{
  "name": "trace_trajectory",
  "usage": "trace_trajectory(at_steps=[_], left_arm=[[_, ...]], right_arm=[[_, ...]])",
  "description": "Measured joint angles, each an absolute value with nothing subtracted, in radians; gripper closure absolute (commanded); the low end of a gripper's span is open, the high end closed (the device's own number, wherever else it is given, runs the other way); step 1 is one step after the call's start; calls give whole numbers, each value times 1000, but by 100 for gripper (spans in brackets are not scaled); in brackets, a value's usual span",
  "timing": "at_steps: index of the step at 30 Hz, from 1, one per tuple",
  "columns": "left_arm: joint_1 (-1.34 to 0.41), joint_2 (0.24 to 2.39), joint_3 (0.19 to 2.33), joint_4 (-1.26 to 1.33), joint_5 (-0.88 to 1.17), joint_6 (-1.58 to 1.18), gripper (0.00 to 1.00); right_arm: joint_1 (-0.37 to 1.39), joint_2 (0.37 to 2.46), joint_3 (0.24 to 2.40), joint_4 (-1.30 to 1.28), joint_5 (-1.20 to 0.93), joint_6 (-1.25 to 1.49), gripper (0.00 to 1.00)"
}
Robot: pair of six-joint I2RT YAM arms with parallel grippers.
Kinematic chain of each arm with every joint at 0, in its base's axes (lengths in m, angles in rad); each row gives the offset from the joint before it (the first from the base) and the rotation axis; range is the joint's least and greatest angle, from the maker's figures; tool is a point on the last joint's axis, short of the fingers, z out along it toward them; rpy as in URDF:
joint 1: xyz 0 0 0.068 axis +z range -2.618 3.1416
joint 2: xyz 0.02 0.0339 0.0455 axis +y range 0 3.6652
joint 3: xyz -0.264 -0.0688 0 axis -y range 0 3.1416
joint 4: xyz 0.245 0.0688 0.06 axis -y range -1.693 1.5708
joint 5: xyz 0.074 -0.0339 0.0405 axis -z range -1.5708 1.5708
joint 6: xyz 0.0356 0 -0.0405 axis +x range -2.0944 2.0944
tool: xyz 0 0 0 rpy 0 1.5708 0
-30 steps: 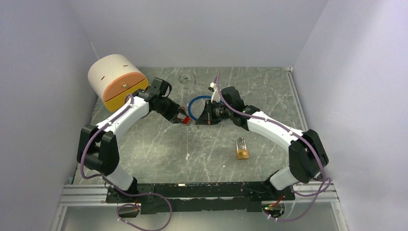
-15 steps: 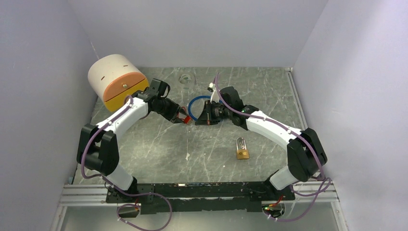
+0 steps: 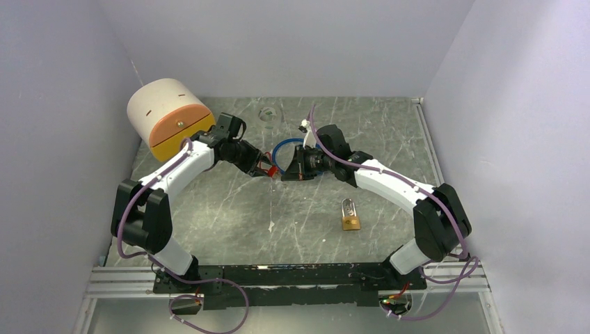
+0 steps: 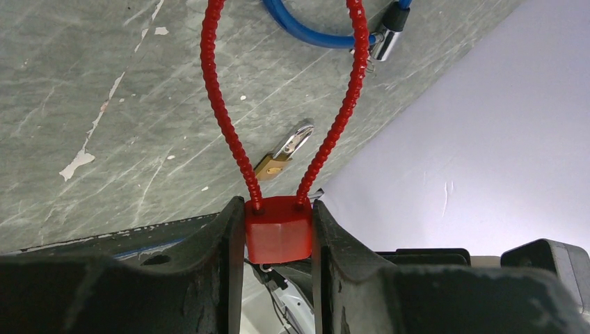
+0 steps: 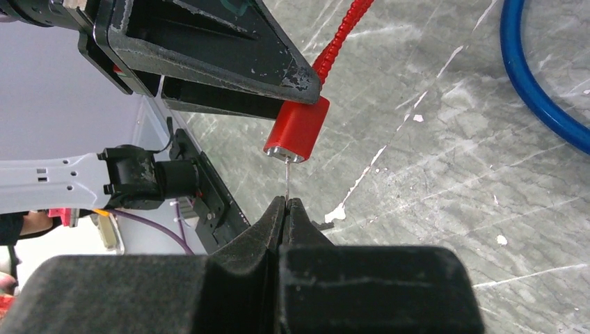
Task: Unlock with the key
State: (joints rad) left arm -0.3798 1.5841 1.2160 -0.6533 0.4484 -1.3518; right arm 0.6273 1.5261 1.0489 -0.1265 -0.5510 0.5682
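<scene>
My left gripper (image 4: 278,233) is shut on the red body of a cable lock (image 4: 278,229), whose red ribbed loop (image 4: 222,111) arcs away from the jaws. In the top view the left gripper (image 3: 268,168) holds the lock above the table's middle. My right gripper (image 5: 286,203) is shut on a thin silver key (image 5: 286,179). The key's blade runs from the fingertips into the silver bottom face of the red lock (image 5: 298,129). In the top view the right gripper (image 3: 286,171) faces the left one, tip to tip.
A brass padlock (image 3: 351,214) lies on the grey table, right of middle. A blue cable loop (image 3: 284,153) lies behind the grippers. A cream and orange drum (image 3: 168,118) stands at the back left. White walls close in the sides.
Both grippers have edged slightly closer together and a little toward the back. The grips on lock and key are unchanged.
</scene>
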Motion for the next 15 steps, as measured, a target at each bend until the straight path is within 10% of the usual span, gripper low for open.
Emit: trace_trajectory(at_steps=[15], left_arm=[[-378, 1584, 1216, -647, 448, -1351, 97]], right_arm=[[622, 1528, 1050, -102, -533, 606, 100]])
